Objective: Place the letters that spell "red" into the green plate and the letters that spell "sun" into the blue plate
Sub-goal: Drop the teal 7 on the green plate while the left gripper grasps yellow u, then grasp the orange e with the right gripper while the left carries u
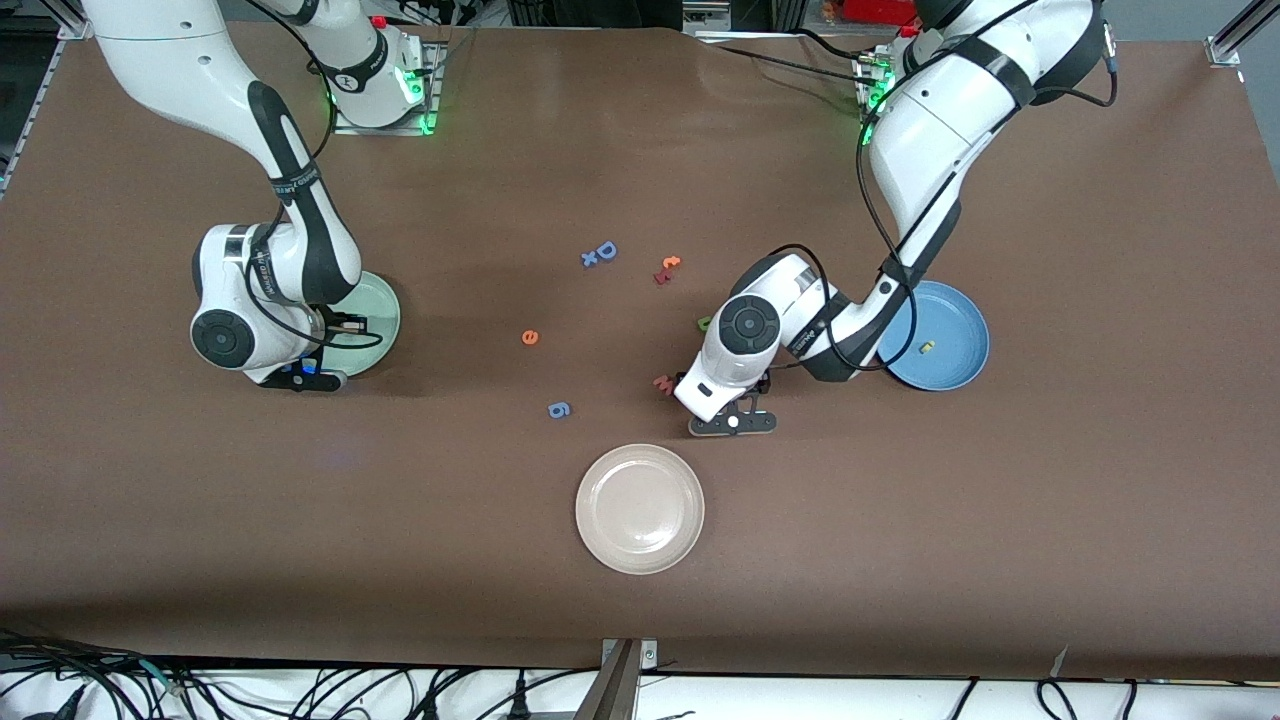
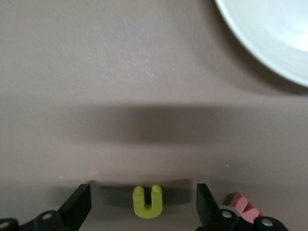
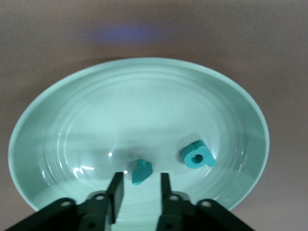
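Note:
The green plate (image 1: 386, 308) (image 3: 72, 120) holds a teal "r" (image 3: 142, 172) and a teal "d" (image 3: 197, 155). My right gripper (image 1: 315, 374) (image 3: 140, 186) hangs low over that plate, open, with the "r" lying free just past its fingertips. An orange "e" (image 1: 530, 337) lies on the table mid-way between the arms. My left gripper (image 1: 734, 408) (image 2: 143, 206) is down at the table, open, its fingers (image 2: 79, 207) either side of a yellow-green "u" (image 2: 147, 202) without touching it. The blue plate (image 1: 955, 318) holds one yellow letter (image 1: 927, 348). An olive letter (image 1: 704, 323) peeks out beside the left wrist.
A pink "w" (image 1: 663, 383) (image 2: 243, 204) lies right beside the left gripper. The cream plate (image 1: 640, 508) (image 2: 274, 33) sits nearer the front camera. A blue "D" (image 1: 605, 250), a blue "x" (image 1: 590, 259), orange and dark red letters (image 1: 667, 268) and a blue "6" (image 1: 559, 409) are scattered mid-table.

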